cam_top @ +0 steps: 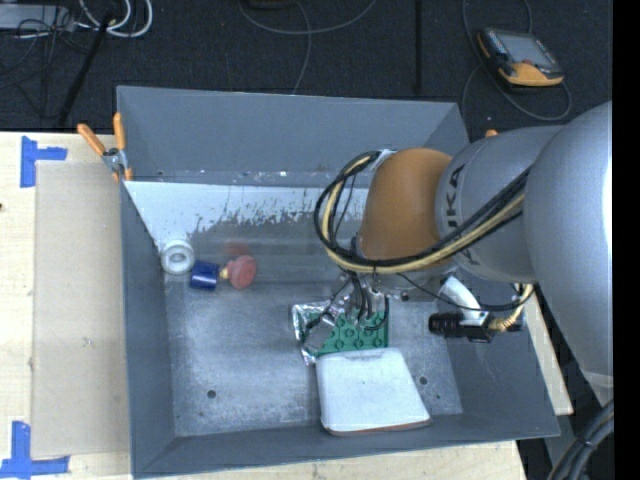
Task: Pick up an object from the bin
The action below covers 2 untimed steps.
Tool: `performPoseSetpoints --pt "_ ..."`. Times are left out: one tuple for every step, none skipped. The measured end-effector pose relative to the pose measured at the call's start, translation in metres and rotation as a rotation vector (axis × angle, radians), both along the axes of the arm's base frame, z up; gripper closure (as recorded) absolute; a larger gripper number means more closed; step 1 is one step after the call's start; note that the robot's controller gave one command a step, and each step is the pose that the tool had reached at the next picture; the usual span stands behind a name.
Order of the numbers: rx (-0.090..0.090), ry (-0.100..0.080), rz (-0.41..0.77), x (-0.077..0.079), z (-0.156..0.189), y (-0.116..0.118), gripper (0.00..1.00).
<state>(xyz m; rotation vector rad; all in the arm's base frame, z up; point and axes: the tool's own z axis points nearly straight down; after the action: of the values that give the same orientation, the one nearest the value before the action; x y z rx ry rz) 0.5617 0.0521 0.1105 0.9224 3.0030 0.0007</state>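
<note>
In the bin (pixel 200 368), fingers (pixel 364 304) above green studded block (pixel 352 338) beside foil (pixel 312 320), opening unclear

Dark floor (pixel 200 53) behind, strewn with cables (pixel 125 8) and two orange-black handsets (pixel 520 56)

Pale glare streaks the bin's (pixel 240 206) far wall, with dim, dark surroundings beyond it.

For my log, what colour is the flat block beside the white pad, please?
The block is green; camera view.
</note>
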Motion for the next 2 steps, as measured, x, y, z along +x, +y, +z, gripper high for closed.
performPoseSetpoints --pt "-0.001 -0.001 -0.031 -0.0097 -0.0419 -0.0063 0.0" --pt "0.0 -0.002 -0.032 -0.0089 -0.0413 -0.0061 0.0"
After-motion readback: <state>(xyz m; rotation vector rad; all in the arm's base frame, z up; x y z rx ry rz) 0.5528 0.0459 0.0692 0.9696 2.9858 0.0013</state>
